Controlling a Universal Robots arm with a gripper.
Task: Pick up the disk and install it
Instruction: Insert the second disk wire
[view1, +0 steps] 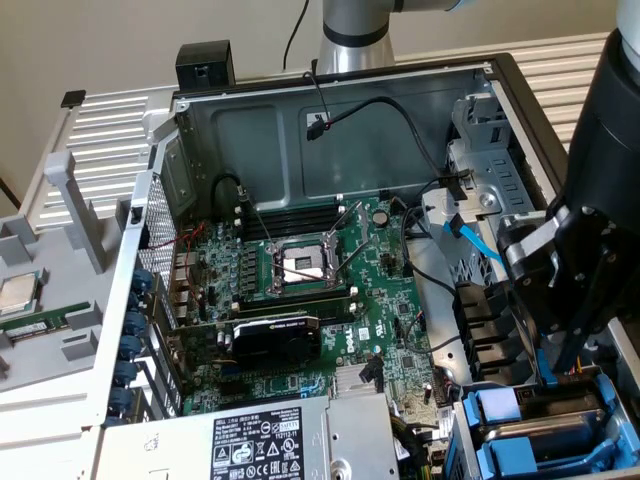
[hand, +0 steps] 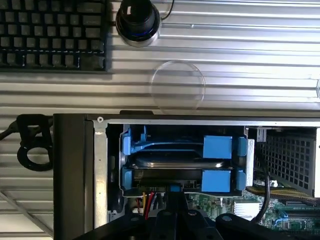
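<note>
The disk (hand: 180, 162) shows as a silver-grey metal edge between blue carrier parts, lying in the drive bay (hand: 107, 165) at the corner of the open computer case. A second blue-fronted carrier (hand: 217, 181) is stacked beside it. My gripper (hand: 175, 200) is shut, and its dark fingers meet at a small blue tab on the bay's edge. I cannot tell whether they press on it. In the exterior view the gripper (view1: 560, 350) hangs over the blue carriers (view1: 540, 430) at the lower right of the case.
Inside the case lie the motherboard (view1: 300, 300) with its CPU socket (view1: 300, 265), a graphics card (view1: 275, 335), the power supply (view1: 260, 445) and loose cables (view1: 420, 150). A keyboard (hand: 50, 32) and a round black object (hand: 137, 20) rest on the ribbed table outside.
</note>
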